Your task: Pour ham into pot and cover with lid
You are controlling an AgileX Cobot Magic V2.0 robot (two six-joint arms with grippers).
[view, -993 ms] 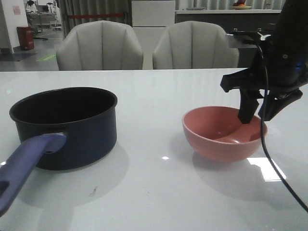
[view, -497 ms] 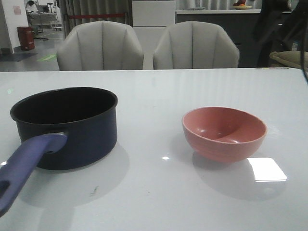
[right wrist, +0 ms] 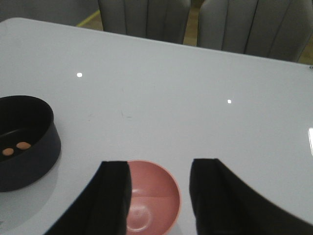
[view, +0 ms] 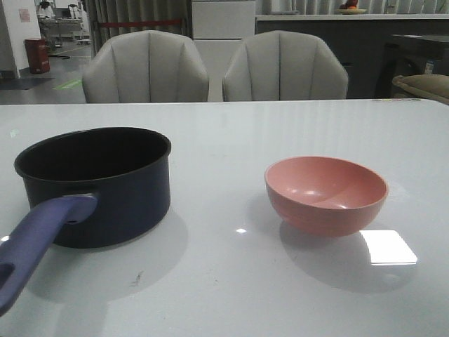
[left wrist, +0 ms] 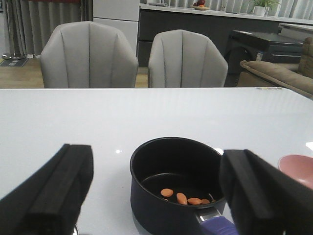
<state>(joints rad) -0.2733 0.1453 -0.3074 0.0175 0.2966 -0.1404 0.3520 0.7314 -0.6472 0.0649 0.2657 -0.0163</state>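
Ham [left wrist: 188,198] sits in the pot [view: 105,182] at nine o'clock of the pink bowl [view: 326,195]; my tools [left wrist: 156,196] [right wrist: 159,196] gape empty, and, lid unseen, a blind reach could knock the pot's handle [view: 31,246].

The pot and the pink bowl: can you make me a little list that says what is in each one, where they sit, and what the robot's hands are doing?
pot: dark navy, upright on the white table, left of the bowl
pot handle: lavender-blue, pointing toward the camera
ham: a few orange slices on the pot's black bottom
pink bowl: upright, empty, apart from the pot
lid: not in any view
left gripper: open, holds nothing, pot seen between its fingers
right gripper: open, holds nothing, raised and drawn back from the bowl
chairs: two grey ones behind the table
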